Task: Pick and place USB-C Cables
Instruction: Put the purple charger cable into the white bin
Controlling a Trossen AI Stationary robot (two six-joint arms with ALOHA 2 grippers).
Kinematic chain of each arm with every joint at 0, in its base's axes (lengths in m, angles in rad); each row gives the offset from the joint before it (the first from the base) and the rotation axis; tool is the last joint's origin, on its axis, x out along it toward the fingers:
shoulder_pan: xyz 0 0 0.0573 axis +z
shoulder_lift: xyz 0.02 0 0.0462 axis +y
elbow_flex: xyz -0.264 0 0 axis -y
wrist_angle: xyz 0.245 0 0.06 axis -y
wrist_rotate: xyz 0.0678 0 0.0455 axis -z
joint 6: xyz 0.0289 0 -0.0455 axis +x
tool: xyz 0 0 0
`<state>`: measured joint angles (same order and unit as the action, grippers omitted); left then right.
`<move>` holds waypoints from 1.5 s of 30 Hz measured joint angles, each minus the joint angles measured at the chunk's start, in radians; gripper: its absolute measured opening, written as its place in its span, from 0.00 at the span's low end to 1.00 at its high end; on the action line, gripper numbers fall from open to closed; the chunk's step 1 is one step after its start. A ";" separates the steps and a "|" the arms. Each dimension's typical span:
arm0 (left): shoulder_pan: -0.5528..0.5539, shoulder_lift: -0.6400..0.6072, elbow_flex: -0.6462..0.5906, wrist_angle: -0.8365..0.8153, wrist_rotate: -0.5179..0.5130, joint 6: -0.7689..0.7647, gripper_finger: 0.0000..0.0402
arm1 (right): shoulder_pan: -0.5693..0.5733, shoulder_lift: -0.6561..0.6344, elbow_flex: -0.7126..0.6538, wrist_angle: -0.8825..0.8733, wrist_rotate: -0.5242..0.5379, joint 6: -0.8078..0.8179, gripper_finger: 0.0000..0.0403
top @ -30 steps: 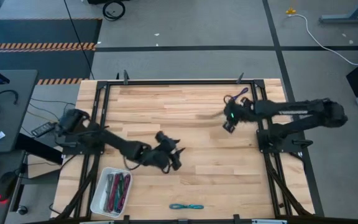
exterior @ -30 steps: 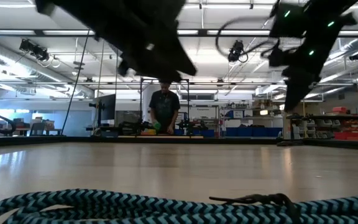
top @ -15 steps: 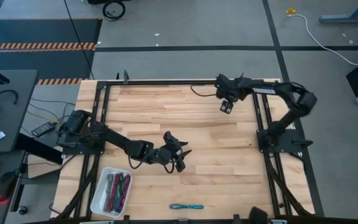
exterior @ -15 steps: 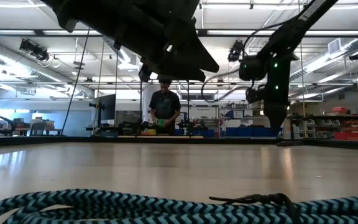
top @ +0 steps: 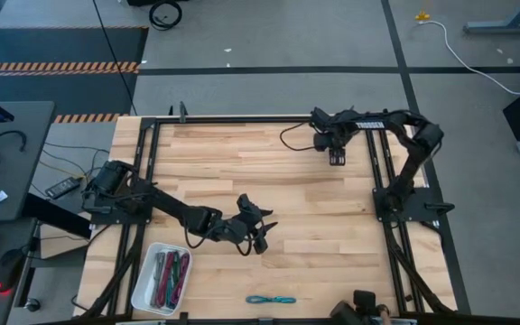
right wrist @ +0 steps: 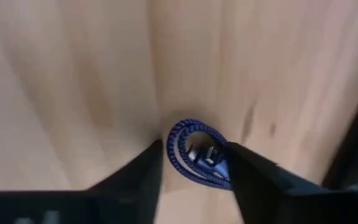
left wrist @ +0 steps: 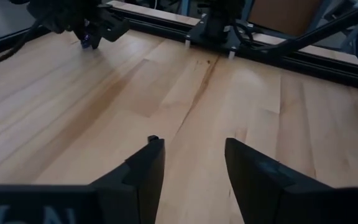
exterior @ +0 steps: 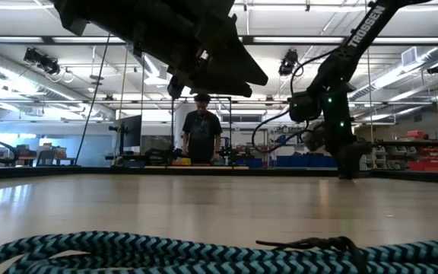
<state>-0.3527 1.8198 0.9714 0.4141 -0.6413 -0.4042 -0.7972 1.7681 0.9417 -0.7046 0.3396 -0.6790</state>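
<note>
Two grippers: right gripper (right wrist: 192,163) w/ fingers around a blue cable (right wrist: 194,155) at far table edge, left gripper (left wrist: 192,167) open & empty mid-table (top: 314,226)

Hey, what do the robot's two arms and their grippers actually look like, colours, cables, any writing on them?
Both arms are dark, nearly black, jointed links. The left gripper has two flat, dark, wedge-shaped fingers. The right gripper is equally dark, and a thin black cable loops out beside its wrist. In the low view the right arm bears white TROSSEN lettering and a small green light glows near its wrist.
</note>
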 joint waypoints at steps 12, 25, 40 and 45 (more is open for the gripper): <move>-0.001 0.000 0.000 -0.002 0.000 0.000 0.43 | 0.034 -0.171 -0.046 0.192 -0.326 0.246 0.02; 0.000 0.001 0.000 -0.068 -0.035 -0.003 0.43 | 0.519 -0.494 -0.685 1.694 -0.740 0.902 0.02; 0.095 0.022 0.001 0.318 0.169 0.354 0.69 | 0.863 -0.442 -0.838 2.265 -0.561 0.932 0.02; 0.125 0.098 0.000 0.483 0.200 0.398 0.75 | 0.883 -0.426 -0.799 2.257 -0.557 0.890 0.02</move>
<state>-0.2272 1.9178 0.9714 0.8973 -0.4412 -0.0057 0.0856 1.3426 0.1427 1.5526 -0.2173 0.2108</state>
